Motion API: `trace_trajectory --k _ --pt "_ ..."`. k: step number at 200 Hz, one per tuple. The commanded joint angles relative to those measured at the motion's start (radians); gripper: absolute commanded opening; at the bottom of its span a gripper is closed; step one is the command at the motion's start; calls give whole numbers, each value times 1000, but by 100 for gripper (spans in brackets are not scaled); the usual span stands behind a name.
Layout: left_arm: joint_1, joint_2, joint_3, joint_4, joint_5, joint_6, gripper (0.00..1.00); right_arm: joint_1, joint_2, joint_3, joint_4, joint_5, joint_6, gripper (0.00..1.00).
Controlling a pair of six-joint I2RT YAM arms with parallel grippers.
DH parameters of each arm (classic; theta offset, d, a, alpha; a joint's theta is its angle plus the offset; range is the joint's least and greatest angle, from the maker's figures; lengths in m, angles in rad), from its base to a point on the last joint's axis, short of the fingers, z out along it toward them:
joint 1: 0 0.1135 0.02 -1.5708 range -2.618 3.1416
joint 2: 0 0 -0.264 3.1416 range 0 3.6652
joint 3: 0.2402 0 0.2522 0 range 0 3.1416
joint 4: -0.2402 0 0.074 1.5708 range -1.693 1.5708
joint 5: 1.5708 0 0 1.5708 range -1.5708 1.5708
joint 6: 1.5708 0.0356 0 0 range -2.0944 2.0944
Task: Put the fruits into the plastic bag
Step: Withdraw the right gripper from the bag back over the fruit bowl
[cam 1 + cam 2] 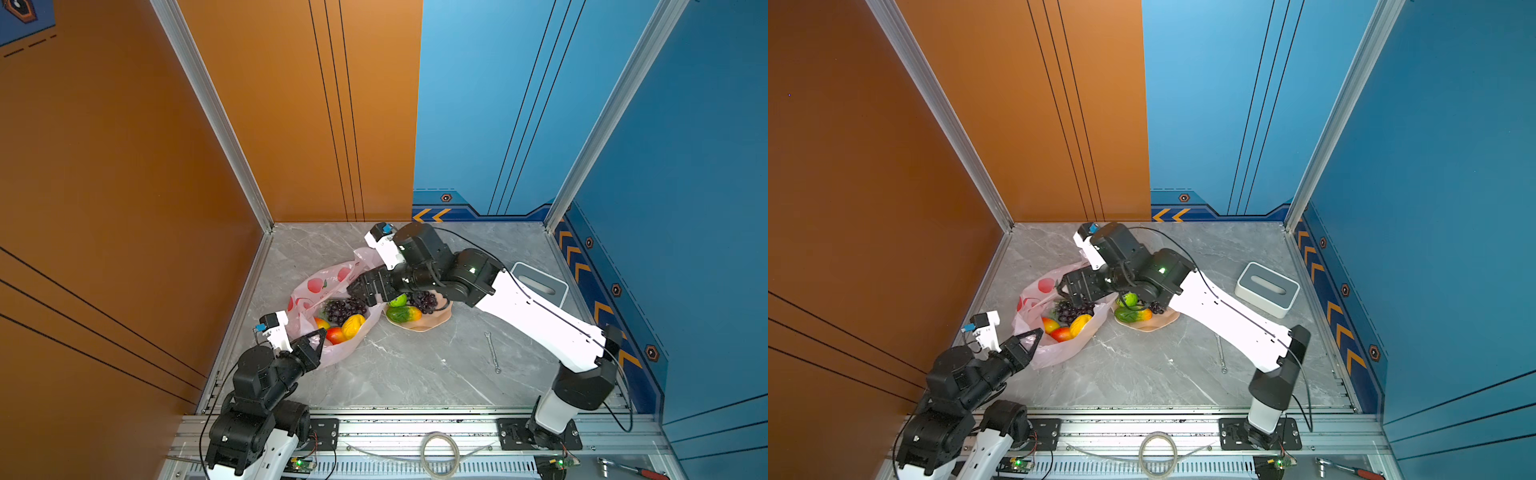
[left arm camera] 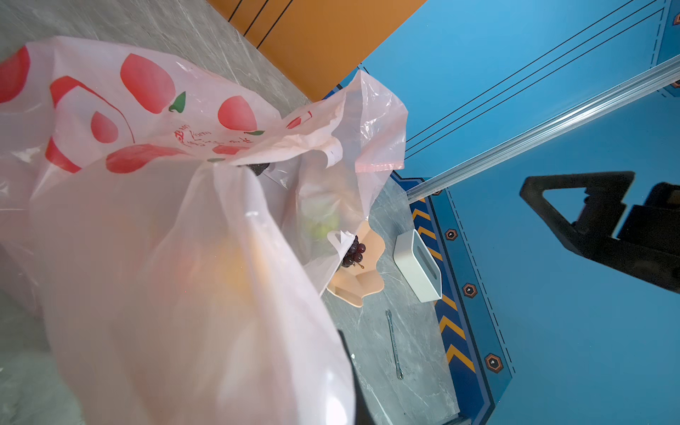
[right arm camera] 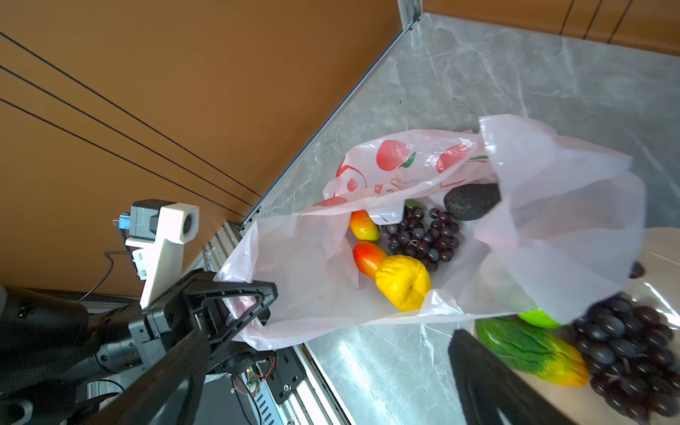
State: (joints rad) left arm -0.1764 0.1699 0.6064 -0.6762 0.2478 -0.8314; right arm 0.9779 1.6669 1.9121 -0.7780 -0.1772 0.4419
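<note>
The pale-pink plastic bag [image 1: 309,291] lies open at the left of the table. My left gripper [image 1: 319,335] is shut on its near rim and holds the mouth up. Inside lie a grape bunch [image 1: 345,309], a lemon [image 1: 353,325], two red-yellow fruits [image 1: 335,335] and a black avocado [image 3: 471,200]. My right gripper [image 1: 365,291] hangs open and empty over the bag's far side, beside the bowl. A peach bowl [image 1: 430,325] right of the bag holds a bumpy green ball [image 1: 398,300], a green-orange oblong [image 1: 403,314] and a second grape bunch [image 1: 424,301].
A grey-and-white box [image 1: 540,283] stands at the back right. A metal wrench [image 1: 493,352] lies on the marble table right of the middle. Orange and blue walls close the table on three sides, and an aluminium rail [image 1: 415,428] runs along the front.
</note>
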Motion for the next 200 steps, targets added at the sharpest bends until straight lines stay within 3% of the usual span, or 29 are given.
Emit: trace_trajectory --k 1,42,81,120,200 --pt "8 -10 -5 7 21 0 0 -49 -93 -108 11 59 3 100" --pt "9 -4 0 6 21 2 0 -197 -258 -354 27 93 74 100" --pt "9 3 2 7 21 2 0 -320 -311 -499 23 94 75 100" --pt "10 5 6 3 19 2 0 -356 -256 -544 20 76 56 100" --pt "9 2 14 -10 15 8 0 -376 -18 -477 17 62 -1 100"
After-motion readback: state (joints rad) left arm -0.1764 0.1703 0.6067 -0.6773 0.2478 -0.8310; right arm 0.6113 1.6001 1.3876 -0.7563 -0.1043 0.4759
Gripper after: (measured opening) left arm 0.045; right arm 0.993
